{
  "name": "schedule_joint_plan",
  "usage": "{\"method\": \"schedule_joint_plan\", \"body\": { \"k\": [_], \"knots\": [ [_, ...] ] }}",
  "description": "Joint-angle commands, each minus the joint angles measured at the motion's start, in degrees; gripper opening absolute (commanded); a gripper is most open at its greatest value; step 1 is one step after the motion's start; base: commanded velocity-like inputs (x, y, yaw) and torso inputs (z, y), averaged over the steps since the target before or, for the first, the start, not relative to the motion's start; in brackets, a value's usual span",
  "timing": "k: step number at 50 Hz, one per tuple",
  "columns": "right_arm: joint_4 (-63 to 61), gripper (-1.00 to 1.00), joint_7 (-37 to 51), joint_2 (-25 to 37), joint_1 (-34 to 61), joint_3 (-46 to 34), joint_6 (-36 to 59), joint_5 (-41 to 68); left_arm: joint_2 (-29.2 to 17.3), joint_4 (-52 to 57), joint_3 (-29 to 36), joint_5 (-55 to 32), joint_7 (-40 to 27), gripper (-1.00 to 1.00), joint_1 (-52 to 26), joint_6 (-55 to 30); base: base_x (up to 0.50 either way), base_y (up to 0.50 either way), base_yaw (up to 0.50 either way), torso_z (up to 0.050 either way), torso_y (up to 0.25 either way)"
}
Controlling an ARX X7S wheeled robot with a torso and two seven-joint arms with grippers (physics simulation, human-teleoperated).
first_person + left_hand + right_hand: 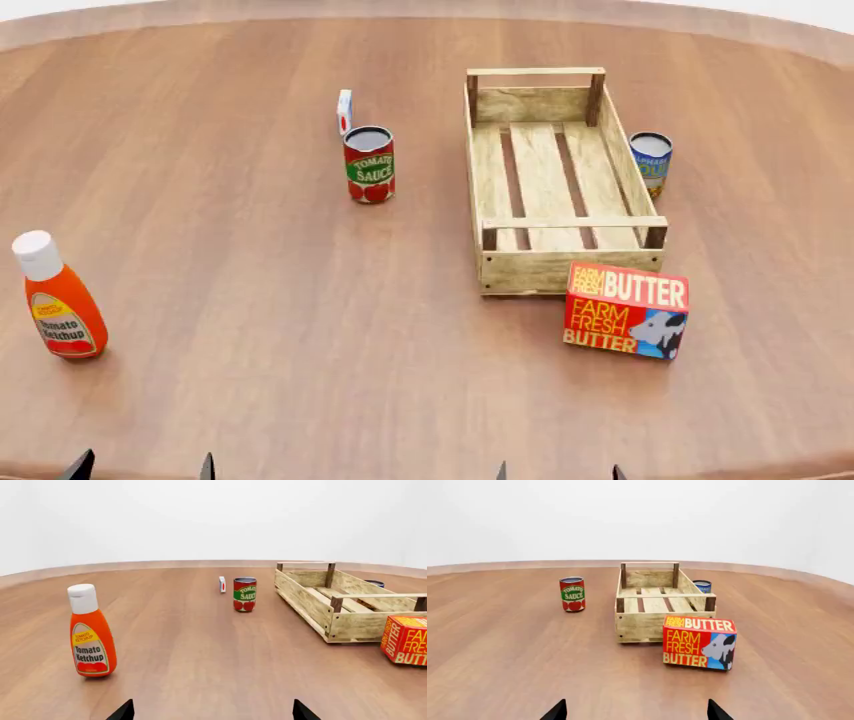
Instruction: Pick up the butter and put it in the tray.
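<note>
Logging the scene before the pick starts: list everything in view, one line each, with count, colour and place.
butter: 1, red-orange box with white and yellow lettering, on the table by the near right corner of the tray
tray: 1, light wood with darker corner posts, right of centre, nothing in it
tomato sauce can: 1, red and green, upright, left of the tray
small carton: 1, white with red and blue, just beyond the sauce can
blue can: 1, blue label, behind the tray's right side
ketchup bottle: 1, orange with white cap, upright, near left
table: 1, brown wood
left tool: 1, dark fingertips at the near edge, open
right tool: 1, dark fingertips at the near edge, open
</note>
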Motion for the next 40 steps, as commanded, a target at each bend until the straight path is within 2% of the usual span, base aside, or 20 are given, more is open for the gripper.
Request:
{"method": "schedule_joint_plan", "body": {
  "k": [1,4,6,18,19,21,24,33,40],
  "knots": [
    [-1.0,1.0,2.2,1.3,-0.2,-2.1,1.2,-2.5,-1.0,0.0,1.5,0.1,-1.4,1.0,0.2,0.2,0.0,0.0,0.0,0.0,0.0],
    [-0.5,1.0,2.9,1.8,0.2,-3.2,3.6,-2.6,-1.6,0.0,2.1,-1.1,-2.2,1.0,0.3,0.0,0.0,0.0,0.0,0.0,0.0],
    [-0.6,1.0,3.2,2.4,0.2,-3.7,2.0,-2.6,-1.9,1.2,2.2,-2.7,-2.0,1.0,0.6,-1.6,0.0,0.0,0.0,0.0,0.0],
    [-4.5,1.0,5.4,3.8,-1.8,-3.8,3.5,-1.5,-3.1,1.6,3.2,-4.7,-3.9,1.0,1.0,0.7,0.0,0.0,0.0,0.0,0.0],
    [-5.1,1.0,5.6,3.8,-2.4,-3.5,3.3,-1.1,-3.0,3.2,2.8,-6.6,-3.4,1.0,1.4,0.2,0.0,0.0,0.0,0.0,0.0],
    [-6.7,1.0,6.6,3.9,-3.4,-3.5,3.6,-1.6,-3.9,5.3,3.9,-2.9,-5.2,1.0,2.3,1.0,0.0,0.0,0.0,0.0,0.0],
    [-7.8,1.0,7.2,4.0,-4.0,-3.9,4.1,-1.8,-3.8,8.0,3.2,-3.5,-6.5,1.0,4.0,2.4,0.0,0.0,0.0,0.0,0.0],
    [-22.2,1.0,10.4,5.2,-5.1,-3.8,7.8,-5.0,-5.8,22.5,3.5,-2.9,-8.0,1.0,5.6,-2.9,0.0,0.0,0.0,0.0,0.0],
    [-35.8,1.0,9.9,6.0,-5.2,-5.1,15.5,-6.9,-7.1,34.1,2.9,-3.6,-9.1,1.0,6.0,-8.8,0.0,0.0,0.0,0.0,0.0]
  ]
}}
